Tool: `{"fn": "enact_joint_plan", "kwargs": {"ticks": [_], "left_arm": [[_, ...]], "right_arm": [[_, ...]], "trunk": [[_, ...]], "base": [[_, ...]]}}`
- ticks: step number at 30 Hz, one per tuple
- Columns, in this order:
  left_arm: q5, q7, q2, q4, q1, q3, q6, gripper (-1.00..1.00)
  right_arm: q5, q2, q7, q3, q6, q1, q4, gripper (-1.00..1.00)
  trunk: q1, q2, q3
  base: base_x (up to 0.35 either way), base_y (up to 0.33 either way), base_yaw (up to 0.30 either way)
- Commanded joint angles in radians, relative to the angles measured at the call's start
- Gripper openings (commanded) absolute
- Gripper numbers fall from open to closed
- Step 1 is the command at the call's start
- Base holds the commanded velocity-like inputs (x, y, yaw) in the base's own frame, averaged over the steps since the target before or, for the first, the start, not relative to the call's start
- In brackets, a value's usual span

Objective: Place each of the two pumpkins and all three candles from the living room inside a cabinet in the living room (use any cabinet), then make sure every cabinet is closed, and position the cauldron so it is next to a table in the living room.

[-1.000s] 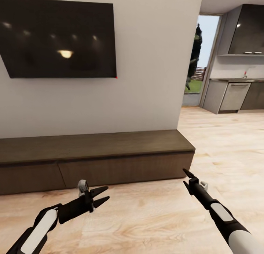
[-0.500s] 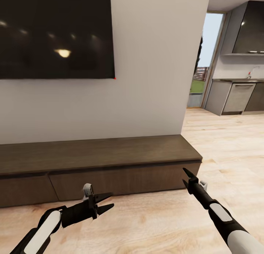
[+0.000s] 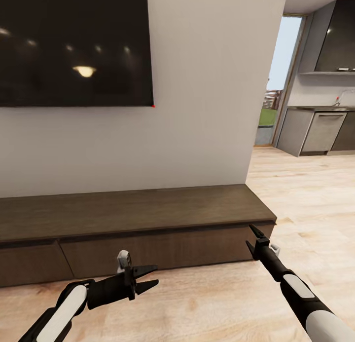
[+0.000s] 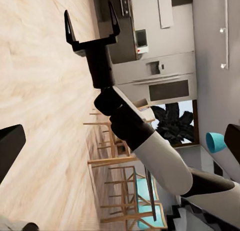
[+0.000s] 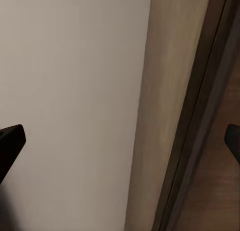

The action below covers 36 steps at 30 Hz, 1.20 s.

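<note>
Jaws parted, empty on left gripper (image 3: 152, 277) and right gripper (image 3: 255, 236); both held low facing the cabinet (image 3: 133, 211), drawers closed, presumably readying to open one.

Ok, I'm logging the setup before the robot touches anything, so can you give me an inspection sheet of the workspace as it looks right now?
Surface: the cabinet has a bare flat top; the wood floor lies in front of it.
Job's things: the cabinet stands against the wall, both drawer fronts shut; pumpkins, candles and cauldron: nothing seen.
Clutter: nothing seen.
Grippers: the left gripper is open and holds nothing, low over the floor before the cabinet. The right gripper is open and holds nothing, near the cabinet's right end.
Cables: nothing seen.
Surroundings: a dark TV hangs on the wall above the cabinet; to the right are a doorway to the outside and grey kitchen units.
</note>
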Motion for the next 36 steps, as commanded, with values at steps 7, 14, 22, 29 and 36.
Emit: {"fn": "enact_joint_plan", "kwargs": {"ticks": [7, 14, 22, 29, 36], "left_arm": [[0.051, -0.002, 0.002, 0.001, -0.001, -0.010, 0.003, 1.00], [0.057, -0.002, 0.001, -0.001, 0.000, -0.013, 0.002, 1.00], [0.058, -0.002, 0.001, -0.002, 0.000, -0.013, 0.002, 1.00], [0.058, -0.002, 0.000, -0.002, 0.000, -0.013, 0.002, 1.00], [0.058, -0.002, 0.000, -0.002, 0.000, -0.013, 0.002, 1.00]], "right_arm": [[-0.009, -0.001, -0.003, -0.002, 0.004, -0.001, 0.001, 1.00], [-0.011, -0.006, -0.006, -0.004, -0.004, -0.001, 0.049, 1.00], [-0.014, -0.007, 0.002, -0.004, -0.007, -0.001, 0.100, 1.00], [-0.016, -0.007, 0.038, -0.004, -0.007, -0.001, 0.100, 1.00], [-0.015, -0.008, 0.092, -0.004, -0.007, -0.001, 0.103, 1.00]], "trunk": [[0.000, 0.000, -0.001], [0.000, 0.000, -0.001], [0.003, -0.002, -0.032], [0.007, -0.004, -0.059], [0.009, -0.005, -0.078]], "base": [[0.143, 0.000, 0.000], [0.013, 0.000, 0.000], [0.000, 0.000, 0.000], [0.000, 0.000, 0.000], [0.000, 0.000, 0.000]]}}
